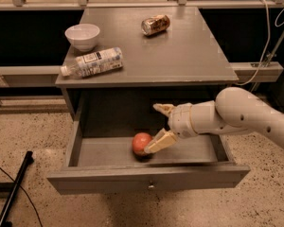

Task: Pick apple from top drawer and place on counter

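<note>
Spread wide apart, the fingers of the gripper (160, 126) hold nothing. It hangs inside the pulled-out top drawer (146, 179), with the arm coming in from the right. Its lower finger (161, 142) lies at the right side of the apple (141, 143), seemingly touching it, and the upper finger sits higher, clear of the fruit. The apple rests on the drawer floor near the middle. On the counter (180, 56) above stand a white bowl (83, 36), a plastic bottle (92, 63) on its side and a can (155, 24) on its side.
</note>
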Controlling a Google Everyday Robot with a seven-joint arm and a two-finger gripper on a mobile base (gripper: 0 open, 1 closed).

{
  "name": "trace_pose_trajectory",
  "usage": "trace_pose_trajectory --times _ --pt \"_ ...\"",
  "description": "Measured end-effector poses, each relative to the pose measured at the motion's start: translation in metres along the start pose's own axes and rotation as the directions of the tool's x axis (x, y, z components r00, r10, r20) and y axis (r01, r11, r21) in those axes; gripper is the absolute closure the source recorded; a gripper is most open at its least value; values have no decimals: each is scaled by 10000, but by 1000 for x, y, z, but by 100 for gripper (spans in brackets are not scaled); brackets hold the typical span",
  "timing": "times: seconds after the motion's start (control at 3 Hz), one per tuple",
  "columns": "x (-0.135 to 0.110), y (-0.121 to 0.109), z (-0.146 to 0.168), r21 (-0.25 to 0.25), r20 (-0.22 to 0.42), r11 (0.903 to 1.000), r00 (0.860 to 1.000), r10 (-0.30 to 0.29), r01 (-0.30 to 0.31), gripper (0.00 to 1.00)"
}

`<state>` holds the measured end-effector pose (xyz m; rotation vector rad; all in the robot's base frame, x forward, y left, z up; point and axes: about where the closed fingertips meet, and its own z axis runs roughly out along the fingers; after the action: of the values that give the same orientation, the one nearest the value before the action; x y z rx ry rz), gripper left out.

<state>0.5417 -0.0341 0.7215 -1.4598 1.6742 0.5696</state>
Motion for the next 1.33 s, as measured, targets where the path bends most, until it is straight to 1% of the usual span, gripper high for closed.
trace_pose_trajectory --times 0.33,0.67,1.0,1.33 --pt "10 11 26 -491 85 9988 9999 65 -61 12" --pt "19 20 49 -879 -153 9961 9999 -49 35 15" --pt "27 22 64 -1076 -336 9942 9994 12 -48 19" --pt "39 18 74 -1088 -415 9933 9985 347 -391 25"
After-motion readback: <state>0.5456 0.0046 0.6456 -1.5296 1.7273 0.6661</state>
